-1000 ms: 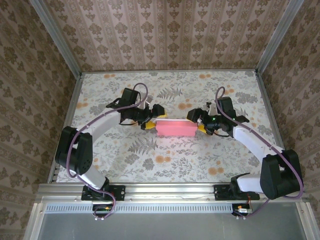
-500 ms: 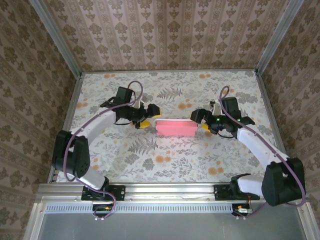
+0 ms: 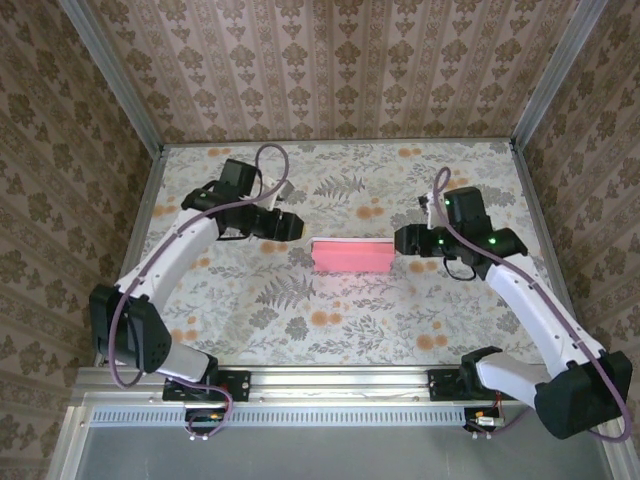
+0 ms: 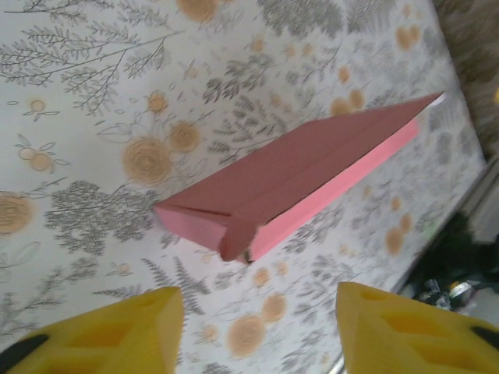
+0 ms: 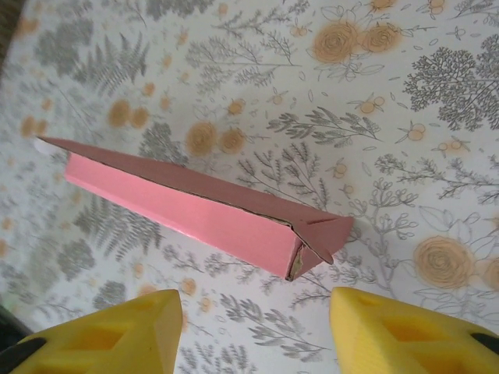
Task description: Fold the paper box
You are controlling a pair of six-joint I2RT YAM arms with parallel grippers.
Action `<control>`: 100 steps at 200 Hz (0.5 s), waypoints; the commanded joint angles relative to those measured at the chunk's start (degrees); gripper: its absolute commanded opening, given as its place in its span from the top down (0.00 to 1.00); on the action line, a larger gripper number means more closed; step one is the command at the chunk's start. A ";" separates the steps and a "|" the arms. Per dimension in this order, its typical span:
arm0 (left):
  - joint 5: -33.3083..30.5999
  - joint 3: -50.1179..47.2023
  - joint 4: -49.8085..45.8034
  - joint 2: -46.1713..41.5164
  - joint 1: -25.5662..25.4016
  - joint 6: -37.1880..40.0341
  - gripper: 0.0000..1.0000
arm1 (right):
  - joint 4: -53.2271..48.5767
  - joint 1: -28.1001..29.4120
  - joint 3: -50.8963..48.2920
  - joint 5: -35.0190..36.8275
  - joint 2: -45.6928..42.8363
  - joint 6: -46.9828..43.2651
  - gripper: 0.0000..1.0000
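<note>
The salmon-pink paper box (image 3: 351, 256) lies not fully closed on the floral table, a low block with flaps sticking out at its ends. From the left wrist I see its left end (image 4: 288, 185) with a small flap tip hanging down. The right wrist view shows its right end (image 5: 204, 204) with a slight gap at the corner. My left gripper (image 3: 292, 226) hovers open just left of the box, touching nothing; its yellow fingers (image 4: 117, 331) frame bare table. The right gripper (image 3: 403, 240) is open just right of the box, yellow fingers (image 5: 405, 331) apart and empty.
The floral-patterned table (image 3: 340, 320) is bounded by wallpapered walls and aluminium rails (image 3: 340, 380) along the near edge. Both arm bases sit at the near rail. Bare table surrounds the box on all sides.
Both grippers have drawn back from the ends of the box, left one leftward and right one rightward, and risen. The box stays where it was, not fully closed.
</note>
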 commanded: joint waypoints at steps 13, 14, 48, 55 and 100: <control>-4.89 4.29 -6.25 3.50 -3.44 6.93 0.56 | -4.38 2.54 3.06 9.22 3.52 -5.13 0.50; -5.04 4.35 -6.29 3.58 -3.50 6.93 0.55 | -4.37 2.63 3.08 9.30 3.60 -5.15 0.50; -6.65 5.87 -5.94 5.30 -4.86 7.77 0.57 | -4.54 3.46 4.22 11.59 5.78 -6.30 0.51; -6.61 6.19 -6.07 5.58 -5.00 7.97 0.57 | -4.58 3.50 4.33 11.96 6.00 -6.44 0.52; -6.65 7.81 -7.42 7.64 -5.31 9.05 0.62 | -4.74 3.50 5.37 10.93 7.68 -7.45 0.56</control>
